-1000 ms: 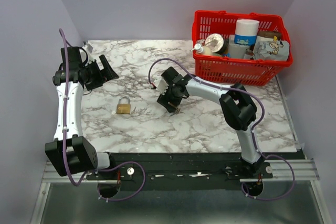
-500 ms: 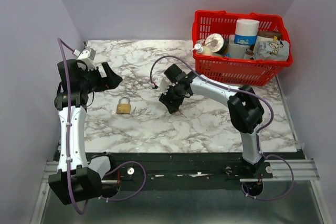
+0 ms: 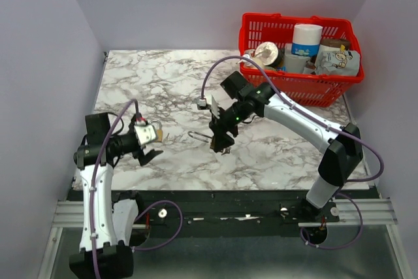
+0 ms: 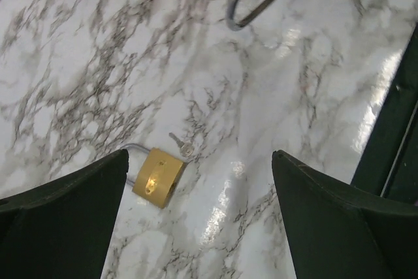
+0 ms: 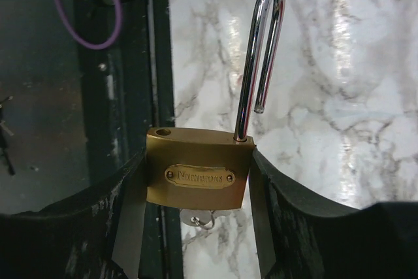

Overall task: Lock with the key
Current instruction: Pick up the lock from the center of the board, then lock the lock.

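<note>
My right gripper (image 5: 199, 161) is shut on a large brass padlock (image 5: 199, 174) and holds it above the table. Its steel shackle (image 5: 261, 50) is swung open, and a key (image 5: 196, 219) sticks out of the bottom of the body. In the top view this padlock (image 3: 219, 136) hangs over the table's middle. A smaller brass padlock (image 4: 157, 176) lies flat on the marble with a small key (image 4: 181, 146) beside it. My left gripper (image 4: 199, 227) hovers open above it, the small padlock close to the left finger (image 4: 65, 213).
A red basket (image 3: 300, 89) full of bottles and packets stands at the back right. The black front rail (image 3: 235, 195) runs along the table's near edge. White marble (image 3: 163, 83) stretches behind both grippers.
The left arm has swung from the back left to the front, over the small padlock. The right arm has lifted and turned the large padlock, which now shows its open shackle.
</note>
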